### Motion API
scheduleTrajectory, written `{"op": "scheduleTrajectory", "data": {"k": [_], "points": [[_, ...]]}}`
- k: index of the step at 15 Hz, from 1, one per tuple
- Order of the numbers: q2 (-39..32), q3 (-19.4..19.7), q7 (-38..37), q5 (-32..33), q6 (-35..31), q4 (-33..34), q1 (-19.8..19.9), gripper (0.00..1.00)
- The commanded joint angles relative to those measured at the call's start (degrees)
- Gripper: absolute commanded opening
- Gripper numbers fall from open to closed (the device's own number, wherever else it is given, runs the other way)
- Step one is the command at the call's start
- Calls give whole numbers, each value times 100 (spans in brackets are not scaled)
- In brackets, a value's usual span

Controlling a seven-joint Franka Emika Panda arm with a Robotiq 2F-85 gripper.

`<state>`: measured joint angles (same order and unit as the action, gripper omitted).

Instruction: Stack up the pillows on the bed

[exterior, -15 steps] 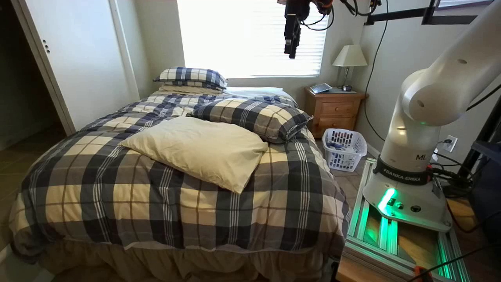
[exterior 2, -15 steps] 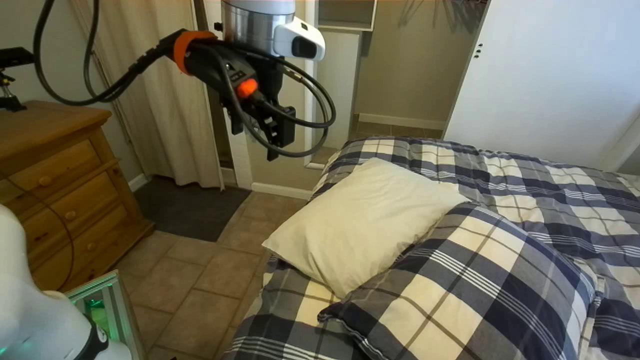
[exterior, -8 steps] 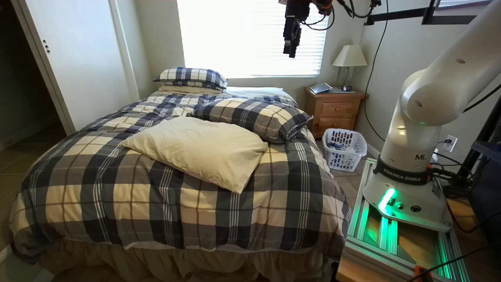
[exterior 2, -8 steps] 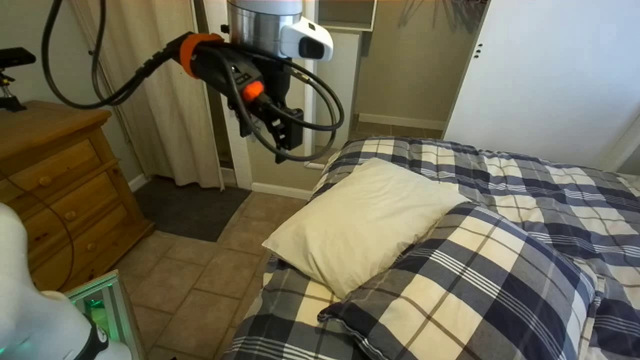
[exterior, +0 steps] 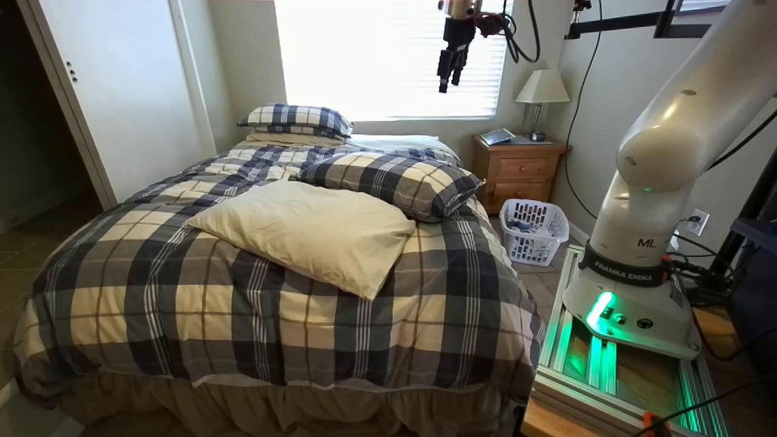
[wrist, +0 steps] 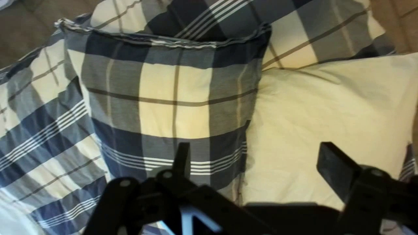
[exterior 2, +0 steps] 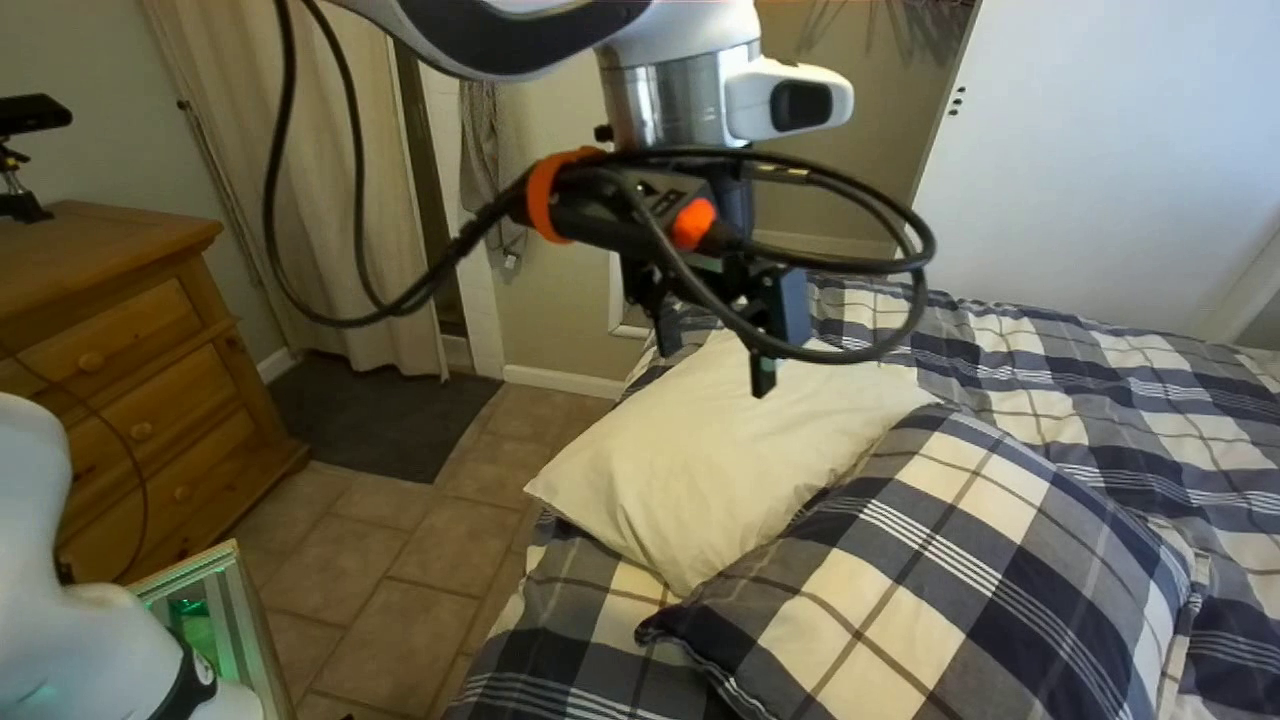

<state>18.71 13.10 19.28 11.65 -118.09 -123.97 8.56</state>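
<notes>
In an exterior view, upper right, we log lamp (exterior: 541, 89) on nightstand (exterior: 510, 167); lower, basket (exterior: 532, 250) of what seems cloth (exterior: 525, 228).

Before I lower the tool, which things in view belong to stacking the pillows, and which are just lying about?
Part of the job:
cream pillow
plaid pillow beside it
plaid pillow at the window end
bed
tool, open

Just lying about:
white basket
lamp
nightstand
chest of drawers
</notes>
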Motion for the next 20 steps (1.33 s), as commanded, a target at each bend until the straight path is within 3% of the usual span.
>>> {"op": "scheduleTrajectory", "data": {"k": [1,7,8,15,20], "points": [[-809,36,-123,361,-753,408,161,100],[-1932,99,-13,-23,-1640,987,260,100],[-1560,38,-62,132,-1524,626,251,100],[-1914,43,-64,108,-1623,921,285,100],[-2665,6,257,-684,-1829,1420,332,100]]}}
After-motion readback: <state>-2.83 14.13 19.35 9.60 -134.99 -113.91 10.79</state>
